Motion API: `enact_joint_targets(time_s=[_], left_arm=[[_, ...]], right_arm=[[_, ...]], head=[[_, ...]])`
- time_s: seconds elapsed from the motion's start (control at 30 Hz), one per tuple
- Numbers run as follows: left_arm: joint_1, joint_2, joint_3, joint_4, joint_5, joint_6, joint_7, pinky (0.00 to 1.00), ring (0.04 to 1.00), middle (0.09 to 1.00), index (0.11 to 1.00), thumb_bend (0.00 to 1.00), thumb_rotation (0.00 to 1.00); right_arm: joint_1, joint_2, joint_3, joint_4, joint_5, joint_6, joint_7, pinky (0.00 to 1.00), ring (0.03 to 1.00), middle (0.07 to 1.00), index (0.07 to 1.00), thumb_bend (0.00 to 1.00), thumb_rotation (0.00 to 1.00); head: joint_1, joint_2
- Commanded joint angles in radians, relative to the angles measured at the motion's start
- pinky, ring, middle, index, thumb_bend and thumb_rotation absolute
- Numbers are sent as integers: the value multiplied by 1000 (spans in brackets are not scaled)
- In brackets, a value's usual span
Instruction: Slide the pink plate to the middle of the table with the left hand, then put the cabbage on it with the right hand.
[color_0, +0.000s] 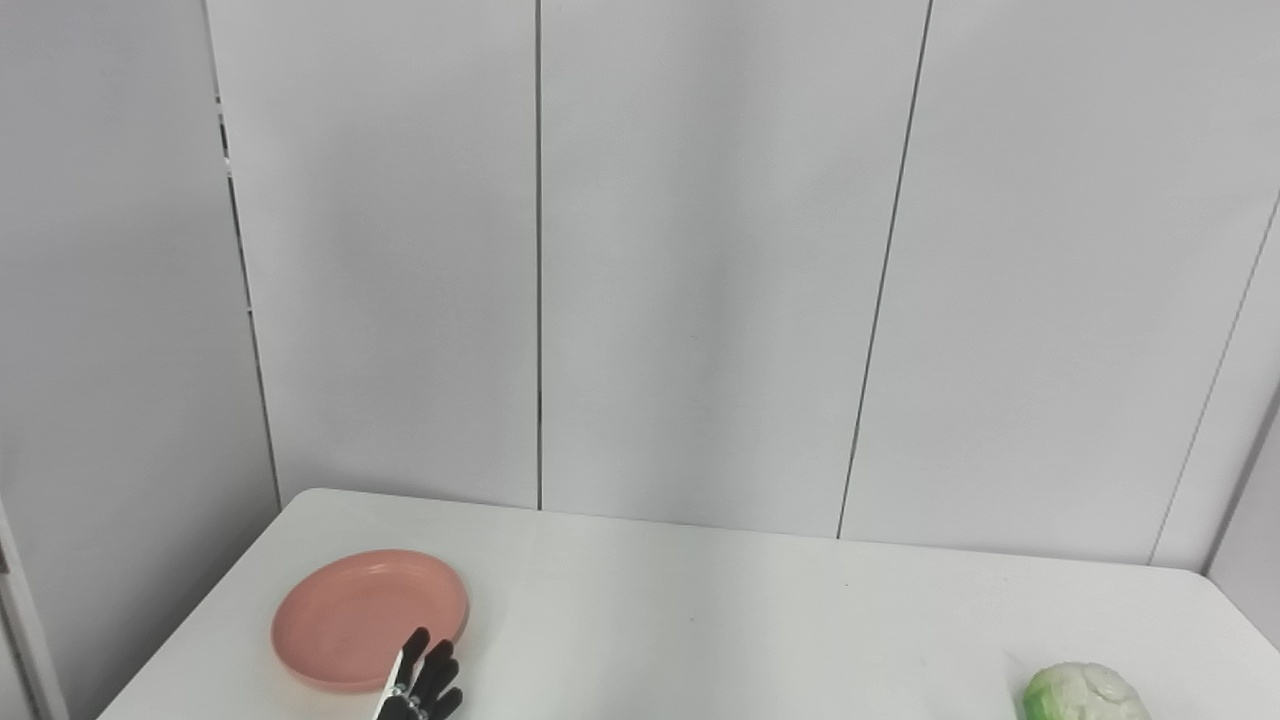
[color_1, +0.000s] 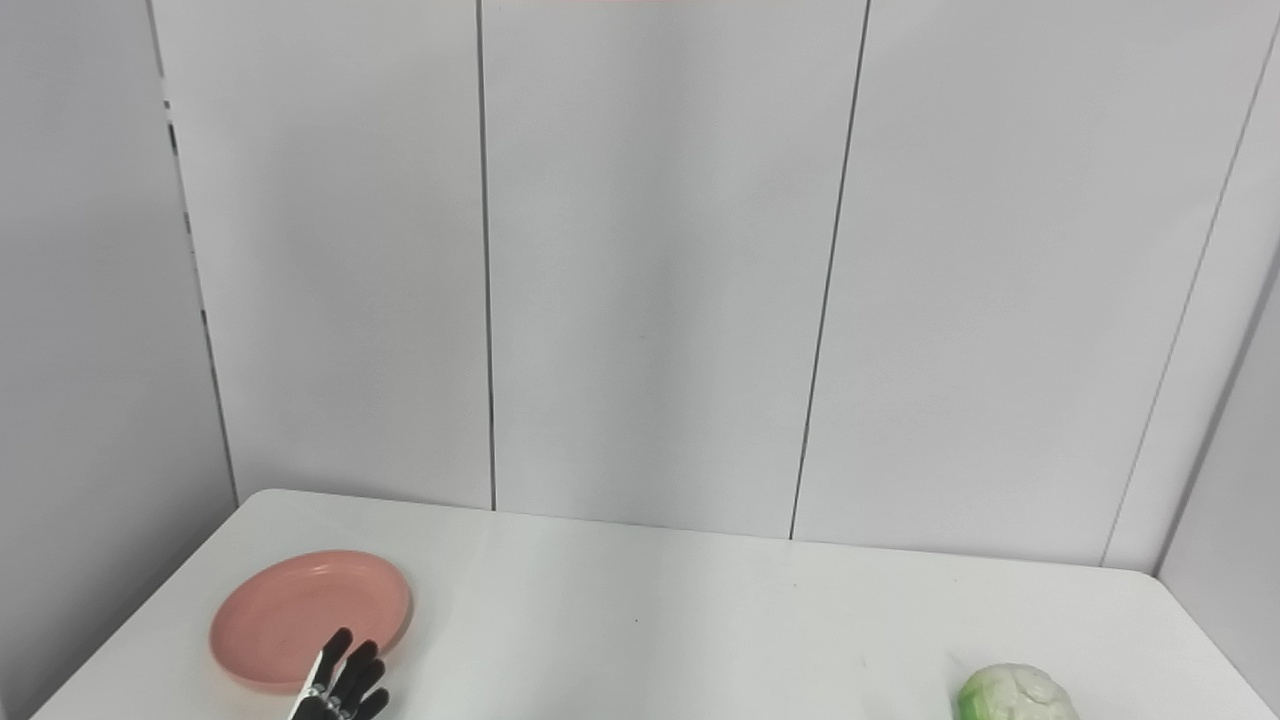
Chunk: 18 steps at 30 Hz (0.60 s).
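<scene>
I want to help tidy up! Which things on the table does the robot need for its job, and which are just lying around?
For the job:
- round pink plate, empty, at the table's left side
- pale green cabbage, at the right front
- black left hand, fingertips over the plate's near rim

Just lying about:
- nothing else; only the white table itself

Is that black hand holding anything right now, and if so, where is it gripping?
Nothing is held. The left hand reaches over the near rim of the pink plate, fingers apart. The cabbage sits untouched.
</scene>
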Motion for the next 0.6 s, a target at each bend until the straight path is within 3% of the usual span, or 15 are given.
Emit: enact_joint_targets(time_s=[0.0,0.07,0.3,0.37,0.5,0.57], left_arm=[[-62,-62,-10,143,24,55,22,942,955,943,991,828,829],[-70,-64,-7,78,18,69,28,922,931,924,982,827,820],[-130,-57,4,-79,-13,153,50,894,910,900,948,819,795],[-159,-44,12,-94,-9,167,54,883,907,900,943,833,800],[-236,-24,42,-115,19,225,89,864,881,882,936,866,805],[-272,-13,55,-119,26,250,105,860,870,874,938,882,807]], right_arm=[[-134,25,11,287,-49,13,-68,849,857,820,773,670,590],[-129,24,17,257,-56,24,-75,853,860,824,775,680,602],[-105,34,26,168,-47,73,-94,872,863,830,776,655,613],[-102,30,30,153,-50,81,-99,869,863,829,774,639,614],[-107,17,37,106,-48,125,-108,863,861,826,769,638,622],[-113,11,36,90,-41,145,-109,861,857,823,766,645,633]], head=[[0,8],[0,53],[14,72],[20,90],[41,172],[53,175]])
